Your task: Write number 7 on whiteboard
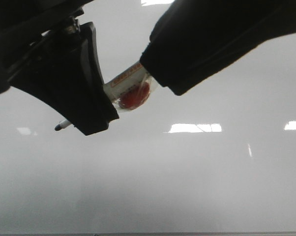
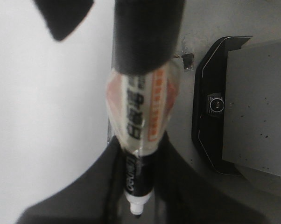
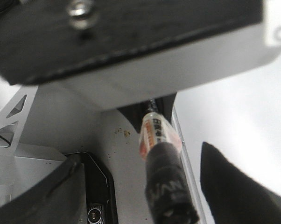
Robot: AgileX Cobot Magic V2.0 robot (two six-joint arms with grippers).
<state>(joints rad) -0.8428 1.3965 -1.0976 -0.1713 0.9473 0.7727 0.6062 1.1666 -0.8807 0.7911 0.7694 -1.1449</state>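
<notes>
The whiteboard (image 1: 187,187) fills the front view, glossy pale grey with bright reflections. No number 7 shows on it. My left gripper (image 1: 81,120) is shut on a black marker (image 1: 131,81) wrapped in clear tape with an orange label. The marker's tip (image 1: 58,127) sticks out to the left, just off the board. In the left wrist view the marker (image 2: 140,116) runs between the left gripper's fingers (image 2: 187,186), tip down. My right gripper (image 1: 187,54) is at the marker's black rear end (image 3: 171,191), which lies between its parted fingers (image 3: 238,186) with a gap showing.
The board's thin dark bottom edge (image 1: 148,234) runs along the bottom of the front view. My left gripper's black wrist camera (image 2: 215,105) shows in the right wrist view (image 3: 96,214).
</notes>
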